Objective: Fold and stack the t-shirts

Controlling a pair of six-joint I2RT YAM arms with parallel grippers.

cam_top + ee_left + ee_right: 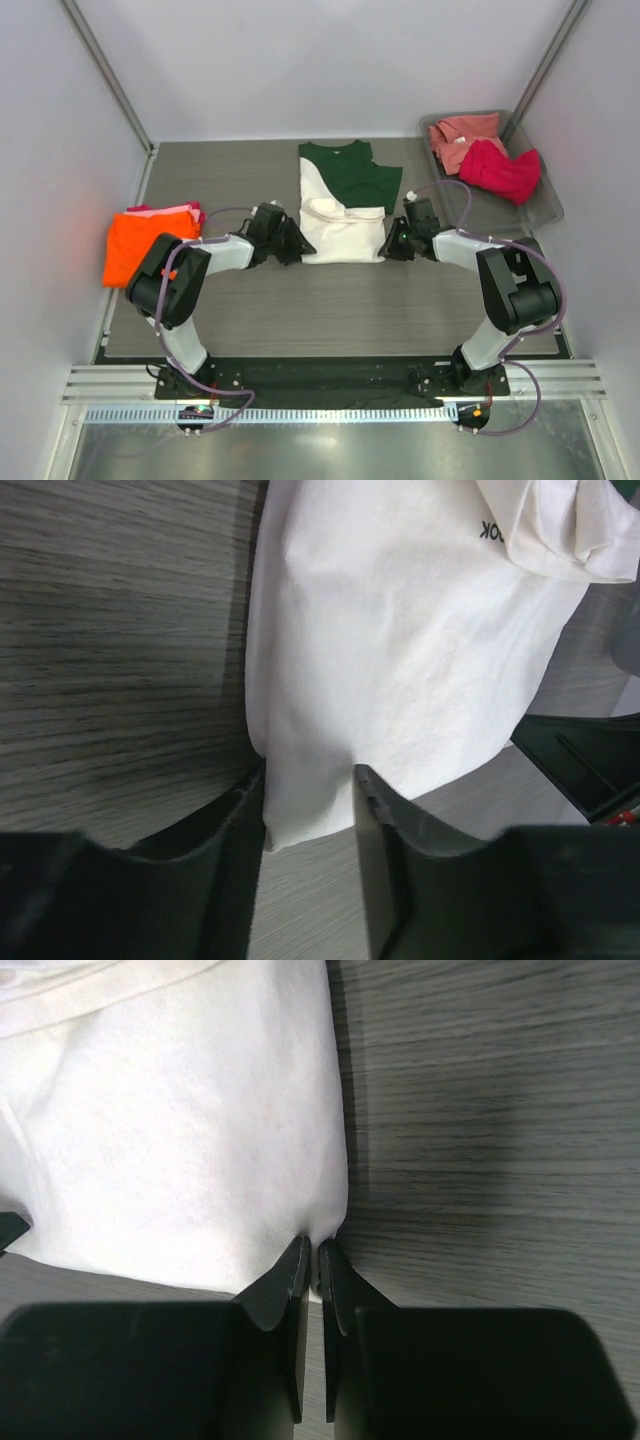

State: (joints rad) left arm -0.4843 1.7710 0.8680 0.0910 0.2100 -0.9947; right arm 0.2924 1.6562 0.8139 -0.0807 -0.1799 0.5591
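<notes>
1. cream tee (340,215) with dark green sleeves lies mid-counter (250,310), already part folded into a narrow rectangle; green shows at its far end, cream body at its near end
2. left fingers (225,825) are at the cream tee's near-left corner, spread, one on each side of the corner; the cloth lies flat between them and no pinch shows yet
3. right fingers (345,1300) are at the cream tee's near-right corner, pressed almost together on the hem edge; looks like a pinch on the cloth
4. done so far: well left of the cream tee, orange tee (140,245) sits folded on top of pink tee (168,209), a small stack
5. not done: far right of the cream tee, grey bin (548,205) holds salmon tee (462,135) and crimson tee (500,170), both bunched and unfolded
6. judgement: roughly midway; the cream tee needs its last fold, near hem carried to its far end, then a move onto the orange stack; the two bin tees come after
</notes>
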